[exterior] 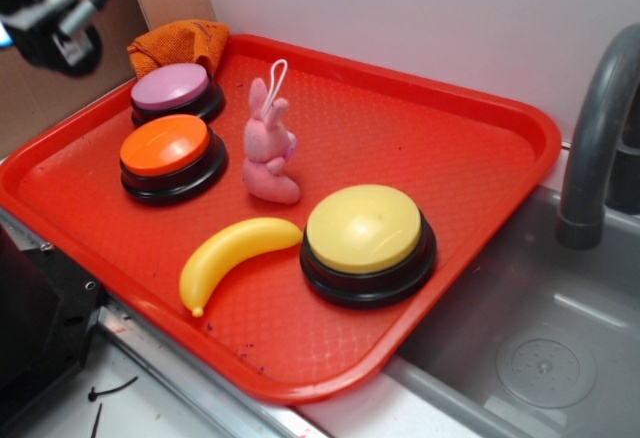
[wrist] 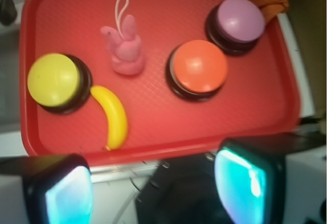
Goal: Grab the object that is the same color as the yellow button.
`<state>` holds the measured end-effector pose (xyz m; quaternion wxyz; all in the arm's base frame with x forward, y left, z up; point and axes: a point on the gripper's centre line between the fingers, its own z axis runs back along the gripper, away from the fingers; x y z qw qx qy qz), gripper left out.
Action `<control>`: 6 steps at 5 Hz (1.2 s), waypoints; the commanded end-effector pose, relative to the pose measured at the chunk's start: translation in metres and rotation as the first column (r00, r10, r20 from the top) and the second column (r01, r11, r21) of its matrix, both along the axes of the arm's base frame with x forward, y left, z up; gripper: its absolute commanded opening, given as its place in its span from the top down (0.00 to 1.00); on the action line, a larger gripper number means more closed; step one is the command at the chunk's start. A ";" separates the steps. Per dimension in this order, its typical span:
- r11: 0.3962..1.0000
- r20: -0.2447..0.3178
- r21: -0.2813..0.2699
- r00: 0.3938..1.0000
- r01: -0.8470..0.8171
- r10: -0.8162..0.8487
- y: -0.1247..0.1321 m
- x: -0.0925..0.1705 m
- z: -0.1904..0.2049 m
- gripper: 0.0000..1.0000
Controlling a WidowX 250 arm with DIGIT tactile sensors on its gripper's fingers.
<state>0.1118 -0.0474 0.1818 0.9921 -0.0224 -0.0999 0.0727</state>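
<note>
Currently my hand [wrist: 153, 183] is spread wide, holding nothing, its fingers [wrist: 66, 193] along the bottom edge of the wrist view, off the tray [wrist: 153, 106]. I see the banana [exterior: 235, 256] lying on the tray at lower centre of the exterior view, just left of the yellow button [exterior: 365, 230]. Bunny [exterior: 268, 148] stands above it, centre frame.

A red tray [wrist: 286, 96] lies ahead of the tool, carrying an orange button [wrist: 199, 68], a purple button [wrist: 239, 20] and a pink plush bunny [wrist: 124, 50]; what looks like an orange cloth [exterior: 180, 43] sits at its far corner.
</note>
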 end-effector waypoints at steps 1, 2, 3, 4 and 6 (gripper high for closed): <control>0.999 0.052 -0.029 0.998 -0.034 0.035 -0.029 0.017 -0.053 0.00; 0.998 0.054 -0.064 0.998 -0.022 0.026 -0.037 0.024 -0.085 0.00; 0.997 0.025 -0.082 1.000 -0.009 0.011 -0.042 0.029 -0.109 0.00; 0.991 0.014 -0.127 0.999 0.035 -0.033 -0.053 0.033 -0.131 0.00; 0.987 0.001 -0.144 0.998 0.068 -0.069 -0.061 0.047 -0.157 0.00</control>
